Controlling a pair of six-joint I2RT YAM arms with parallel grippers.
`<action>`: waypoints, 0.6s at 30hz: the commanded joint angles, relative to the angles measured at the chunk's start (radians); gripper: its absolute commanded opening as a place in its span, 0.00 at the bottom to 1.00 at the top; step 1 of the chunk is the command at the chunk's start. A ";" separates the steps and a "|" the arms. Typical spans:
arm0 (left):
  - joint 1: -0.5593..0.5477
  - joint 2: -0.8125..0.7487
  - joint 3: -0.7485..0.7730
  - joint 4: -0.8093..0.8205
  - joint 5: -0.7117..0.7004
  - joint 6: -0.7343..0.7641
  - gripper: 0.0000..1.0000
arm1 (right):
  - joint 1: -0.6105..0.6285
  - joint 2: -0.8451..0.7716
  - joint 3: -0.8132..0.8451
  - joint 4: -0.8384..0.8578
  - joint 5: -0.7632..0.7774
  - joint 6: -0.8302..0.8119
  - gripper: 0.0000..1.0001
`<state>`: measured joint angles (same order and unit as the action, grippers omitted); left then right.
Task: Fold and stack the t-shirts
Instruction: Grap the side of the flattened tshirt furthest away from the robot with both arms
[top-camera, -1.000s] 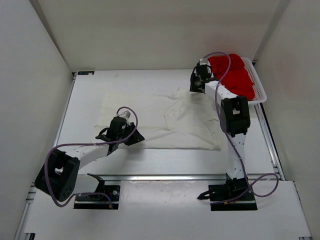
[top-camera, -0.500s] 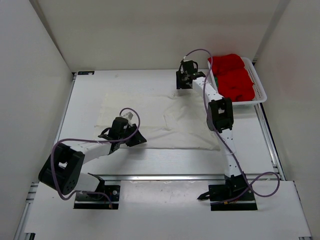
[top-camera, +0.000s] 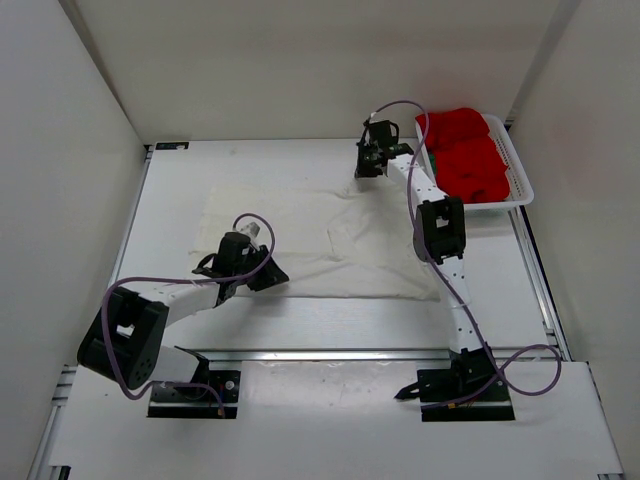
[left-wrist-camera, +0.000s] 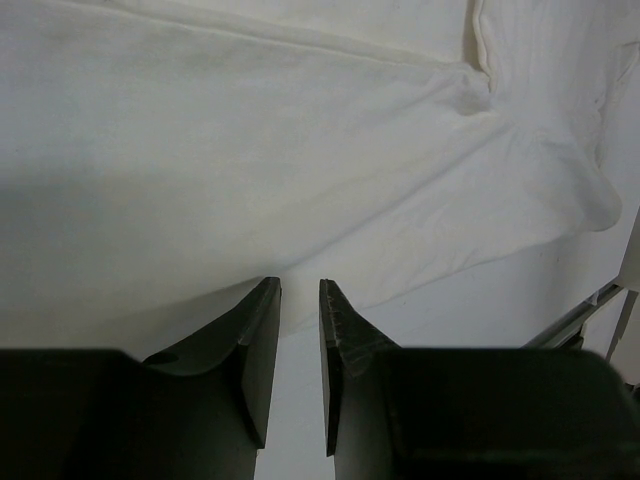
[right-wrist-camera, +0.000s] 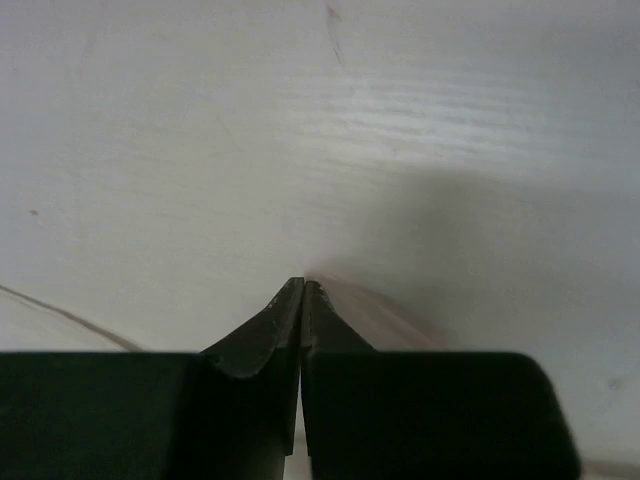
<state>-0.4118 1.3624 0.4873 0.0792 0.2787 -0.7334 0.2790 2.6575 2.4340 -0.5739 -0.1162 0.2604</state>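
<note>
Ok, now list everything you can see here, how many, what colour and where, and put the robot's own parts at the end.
cream-white t-shirt: one, cream-white, spread out on the middle of the table
red t-shirt: one heap, bright red, in the basket; whether it is one shirt or more cannot be told
basket: one, white mesh, far right corner of the table
table: one, white, under everything
cables: two, purple, one looped along each arm
left gripper: one, black, jaws slightly apart at the cream shirt's near edge
right gripper: one, black, jaws shut, low near the cream shirt's far edge, beside the basket
</note>
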 joint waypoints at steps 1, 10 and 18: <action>0.011 -0.034 0.017 -0.010 0.020 0.008 0.34 | -0.009 0.056 0.111 0.147 -0.126 0.101 0.00; 0.062 -0.055 0.025 -0.051 0.025 0.023 0.33 | 0.002 0.016 0.191 0.101 -0.046 0.044 0.23; 0.047 -0.029 0.043 -0.033 0.040 0.022 0.33 | -0.014 -0.029 0.102 -0.193 0.102 -0.092 0.48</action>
<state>-0.3576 1.3407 0.4984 0.0299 0.2958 -0.7197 0.2733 2.6629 2.5366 -0.6220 -0.0757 0.2317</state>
